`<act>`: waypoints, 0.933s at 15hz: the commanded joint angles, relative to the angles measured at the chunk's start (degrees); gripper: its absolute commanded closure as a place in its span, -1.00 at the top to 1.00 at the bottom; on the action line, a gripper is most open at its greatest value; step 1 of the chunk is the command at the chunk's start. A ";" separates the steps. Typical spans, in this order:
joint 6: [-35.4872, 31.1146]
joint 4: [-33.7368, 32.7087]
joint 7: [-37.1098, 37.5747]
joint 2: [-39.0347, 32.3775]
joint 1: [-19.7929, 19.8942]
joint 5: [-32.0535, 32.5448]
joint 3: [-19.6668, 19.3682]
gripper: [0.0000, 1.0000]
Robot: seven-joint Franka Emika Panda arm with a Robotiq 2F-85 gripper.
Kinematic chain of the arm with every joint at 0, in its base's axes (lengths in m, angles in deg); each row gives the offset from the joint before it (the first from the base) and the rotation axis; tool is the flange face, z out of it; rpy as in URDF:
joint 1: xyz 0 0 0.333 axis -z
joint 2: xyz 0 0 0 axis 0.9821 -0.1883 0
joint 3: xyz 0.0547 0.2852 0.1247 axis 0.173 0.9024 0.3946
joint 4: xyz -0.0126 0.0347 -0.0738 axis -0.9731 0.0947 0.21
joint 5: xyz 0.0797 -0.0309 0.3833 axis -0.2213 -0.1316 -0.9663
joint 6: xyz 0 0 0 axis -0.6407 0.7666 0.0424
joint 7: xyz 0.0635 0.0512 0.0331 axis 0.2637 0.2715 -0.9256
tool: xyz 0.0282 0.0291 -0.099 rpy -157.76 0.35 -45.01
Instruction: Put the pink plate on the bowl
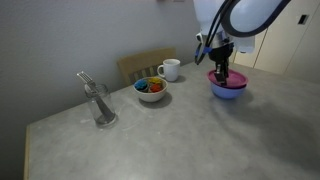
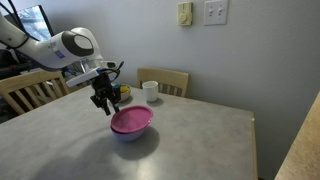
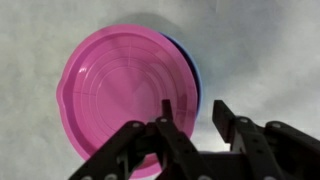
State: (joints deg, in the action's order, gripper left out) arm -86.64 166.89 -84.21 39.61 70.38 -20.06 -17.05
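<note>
The pink plate (image 1: 227, 78) lies on top of the light-blue bowl (image 1: 228, 93) at the far side of the grey table, slightly tilted in an exterior view, where plate (image 2: 131, 120) covers bowl (image 2: 128, 135). In the wrist view the plate (image 3: 120, 95) fills the left half, and only a thin blue sliver of the bowl (image 3: 197, 78) shows at its right edge. My gripper (image 3: 192, 108) is open and empty, with its fingers just above the plate's rim. It also shows in both exterior views (image 1: 220, 68) (image 2: 107, 107).
A white bowl with colourful contents (image 1: 151, 90) and a white mug (image 1: 170, 69) stand near the table's back edge. A glass holding a fork (image 1: 100, 106) stands further along. Wooden chairs (image 2: 166, 79) (image 2: 25, 92) stand at the table.
</note>
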 commanded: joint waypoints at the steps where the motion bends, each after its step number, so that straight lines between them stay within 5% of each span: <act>1: 1.53 1.08 -3.08 1.81 1.39 0.03 1.49 0.57; 4: 1.63 1.57 -4.33 2.54 1.66 -0.07 1.55 0.97; 9: 1.16 4.69 -7.44 7.55 3.20 -1.23 1.75 1.00; 14: 8.85 5.68 -21.06 14.50 8.63 -9.94 2.41 1.00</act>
State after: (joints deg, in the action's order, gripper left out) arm -82.73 170.36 -96.75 48.80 74.56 -24.60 -16.34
